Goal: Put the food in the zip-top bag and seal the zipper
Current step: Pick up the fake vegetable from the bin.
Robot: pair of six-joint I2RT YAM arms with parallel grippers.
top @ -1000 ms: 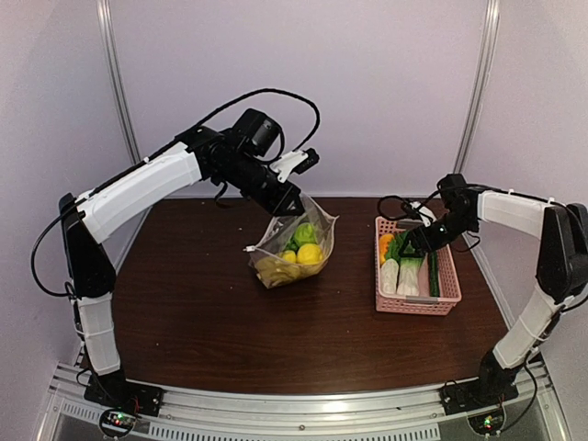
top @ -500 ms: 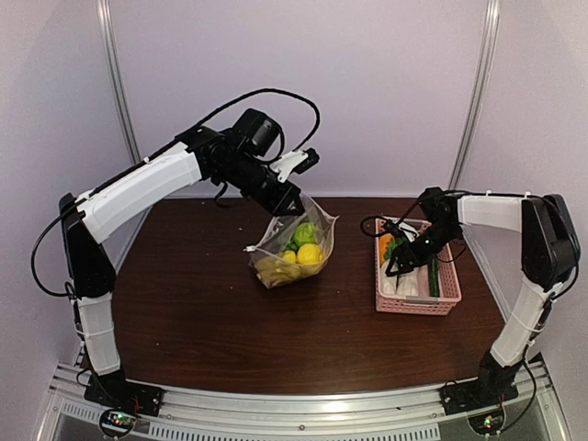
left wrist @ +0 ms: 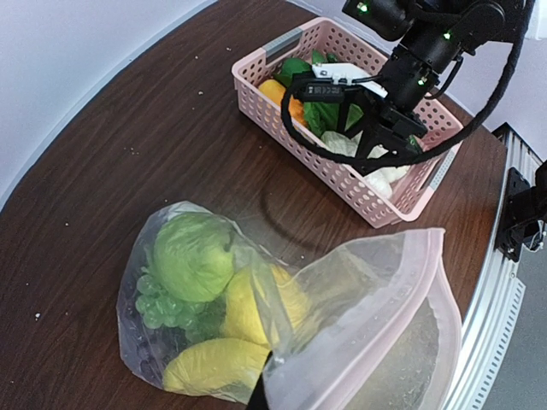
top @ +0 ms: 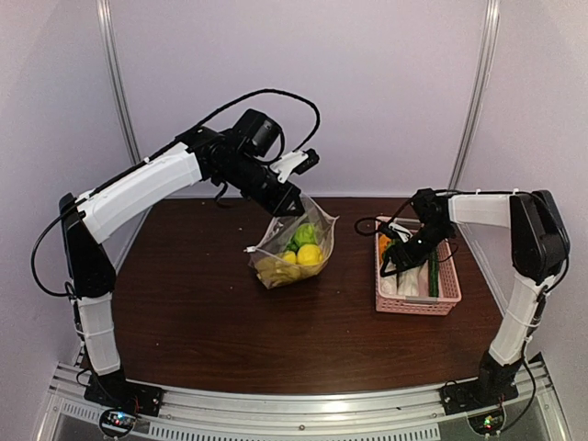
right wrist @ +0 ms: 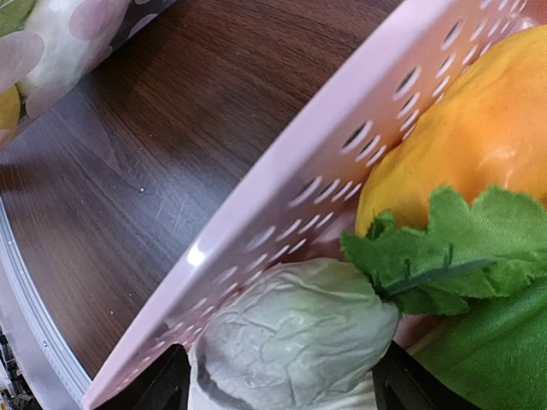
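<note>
My left gripper (top: 292,207) is shut on the mouth edge of the clear zip-top bag (top: 294,243) and holds it up off the table. One dark finger (left wrist: 259,395) shows at the bag's edge. The bag (left wrist: 359,325) hangs open; its pale zipper (left wrist: 432,265) curves round the mouth. Inside lie a green round fruit (left wrist: 192,256), green grapes (left wrist: 158,299), a lemon (left wrist: 248,299) and a banana (left wrist: 214,367). My right gripper (top: 404,262) is down in the pink basket, open, with its fingers on either side of the pale cabbage (right wrist: 291,342).
The pink slatted basket (top: 413,303) stands at the right of the table and also shows in the left wrist view (left wrist: 256,85). It holds an orange fruit (right wrist: 461,120) and leafy greens (right wrist: 461,231) next to the cabbage. Its wall (right wrist: 299,188) is close by my right fingers.
My right gripper has moved left and down into the near-left part of the basket, onto the cabbage. The left arm and the bag have not moved.
</note>
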